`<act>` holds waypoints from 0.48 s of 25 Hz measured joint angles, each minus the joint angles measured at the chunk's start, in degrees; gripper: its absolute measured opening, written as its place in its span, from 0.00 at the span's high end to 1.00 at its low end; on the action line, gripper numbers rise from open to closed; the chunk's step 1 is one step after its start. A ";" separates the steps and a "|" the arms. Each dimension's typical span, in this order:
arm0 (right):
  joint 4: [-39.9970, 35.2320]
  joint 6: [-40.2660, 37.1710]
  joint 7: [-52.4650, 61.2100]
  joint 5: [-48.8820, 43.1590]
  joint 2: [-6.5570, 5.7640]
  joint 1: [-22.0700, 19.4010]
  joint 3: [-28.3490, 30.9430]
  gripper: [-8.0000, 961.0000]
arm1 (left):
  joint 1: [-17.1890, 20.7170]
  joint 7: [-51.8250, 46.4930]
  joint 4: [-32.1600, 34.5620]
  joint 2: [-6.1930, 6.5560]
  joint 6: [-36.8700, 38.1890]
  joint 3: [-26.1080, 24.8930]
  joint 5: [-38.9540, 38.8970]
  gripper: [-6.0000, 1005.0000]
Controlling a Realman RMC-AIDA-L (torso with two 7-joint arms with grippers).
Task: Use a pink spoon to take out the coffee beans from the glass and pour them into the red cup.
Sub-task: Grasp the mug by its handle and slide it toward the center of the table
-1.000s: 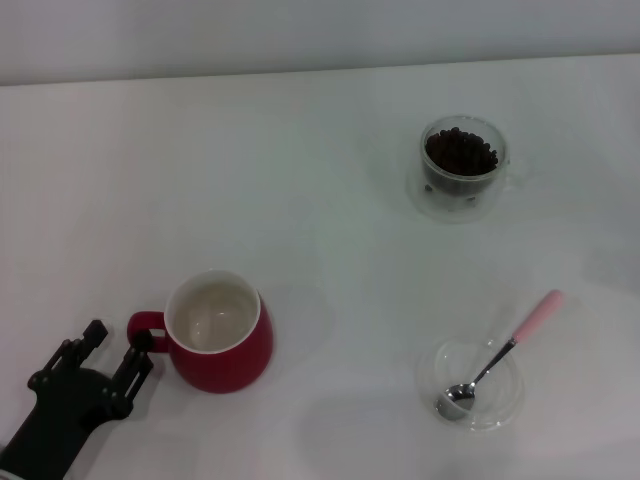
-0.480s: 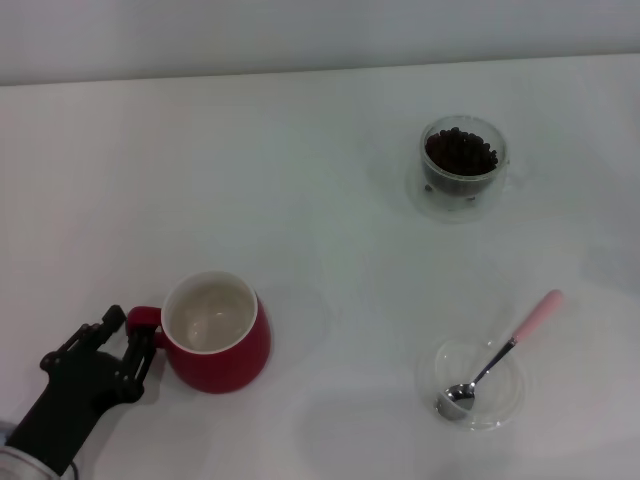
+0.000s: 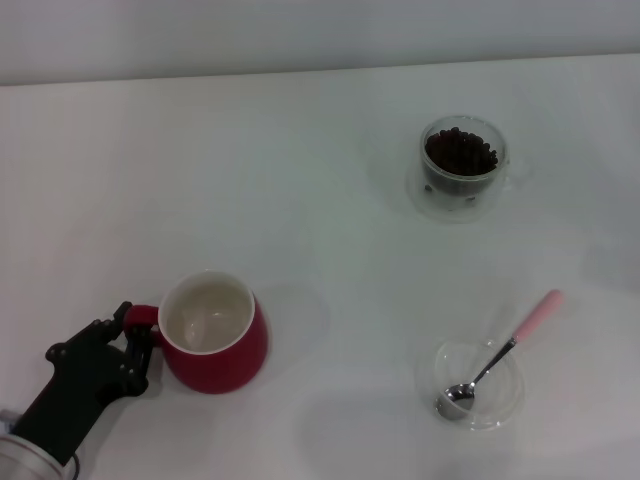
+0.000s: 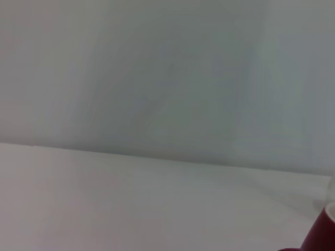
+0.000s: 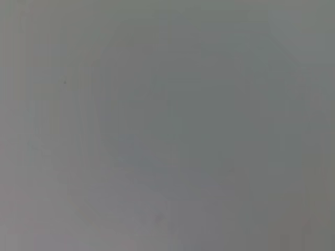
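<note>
The small teaspoon with a shiny metal bowl and pale pink handle is lying at the near right of the white counter, its bowl sitting inside a shallow clear round dish and its handle leaning out over the dish's rim, pointing up and away to the right; well beyond it, toward the far right, the small clear double-walled glass cup is standing upright, holding a heap of dark brown coffee beans that is reaching close to its rim (its clear side handle is facing right); across the counter at the near left, the rounded deep red ceramic mug is standing upright, showing a bare cream-white inside, its small loop handle turned to the left; the black left gripper is sitting right at that handle, its fingers standing narrowly either side of the loop, though whether they are truly pinching it I cannot tell; in the left wrist view only a dark red edge of the mug is showing at the corner, over the pale counter; the right gripper is showing in no view.
</note>
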 joint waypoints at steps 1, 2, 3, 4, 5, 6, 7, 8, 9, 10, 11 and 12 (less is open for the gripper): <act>0.14 0.01 0.00 0.00 0.02 0.01 0.00 0.15 | -0.03 0.00 0.16 -0.02 0.01 0.00 0.00 0.80; 0.23 0.04 0.00 0.00 0.02 0.01 0.00 0.15 | -0.11 0.00 0.33 -0.03 0.01 0.00 0.00 0.81; 0.29 0.08 0.00 0.00 0.03 0.01 0.00 0.15 | -0.20 0.01 0.41 -0.03 0.03 0.00 -0.01 0.82; 0.34 0.13 0.00 0.00 0.04 0.01 0.00 0.15 | -0.38 0.02 0.45 -0.03 0.05 0.00 -0.01 0.83; 0.38 0.16 0.00 0.00 0.04 0.00 0.00 0.15 | -0.61 0.01 0.47 -0.03 0.07 0.00 -0.01 0.84; 0.43 0.19 0.00 0.00 0.05 -0.01 0.00 0.15 | -0.87 0.02 0.49 -0.03 0.08 0.00 -0.02 0.86; 0.51 0.22 0.00 0.00 0.05 -0.03 0.00 0.15 | -1.17 0.02 0.51 -0.03 0.15 0.01 -0.01 0.86; 0.66 0.26 0.00 0.00 0.05 -0.05 0.00 0.15 | -1.37 0.02 0.53 -0.02 0.24 0.02 0.01 0.86; 0.85 0.31 0.00 0.00 0.06 -0.05 0.00 0.15 | -1.78 0.02 0.56 -0.01 0.40 0.04 0.15 0.85; 0.98 0.34 0.00 0.00 0.05 -0.06 0.00 0.15 | -2.11 0.02 0.58 0.02 0.58 0.07 0.28 0.85; 1.08 0.38 0.00 0.00 0.05 -0.06 0.00 0.16 | -2.42 0.02 0.61 0.03 0.72 0.08 0.43 0.85; 1.13 0.43 0.00 0.00 0.06 -0.06 0.00 0.16 | -2.79 0.02 0.63 0.03 0.81 0.09 0.56 0.85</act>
